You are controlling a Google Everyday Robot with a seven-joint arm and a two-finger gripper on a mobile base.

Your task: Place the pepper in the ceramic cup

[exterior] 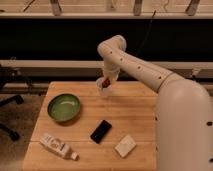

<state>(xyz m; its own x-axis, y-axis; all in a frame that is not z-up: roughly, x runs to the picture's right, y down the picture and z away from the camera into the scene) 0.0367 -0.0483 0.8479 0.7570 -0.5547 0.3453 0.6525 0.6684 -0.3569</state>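
The small white ceramic cup (pixel 102 89) stands at the far edge of the wooden table (pixel 135 115), left of centre. My gripper (pixel 106 83) hangs from the white arm right over the cup's rim. A small dark red pepper (pixel 106 80) shows between the fingers, just above the cup's mouth. The gripper partly hides the cup's right side.
A wide green bowl (pixel 64 107) sits at the table's left. A black phone (pixel 101 131) lies in the middle front, a pale sponge block (pixel 125 146) to its right, and a white bottle (pixel 57 146) lies on its side at the front left. My arm's large white body (pixel 185 125) covers the table's right side.
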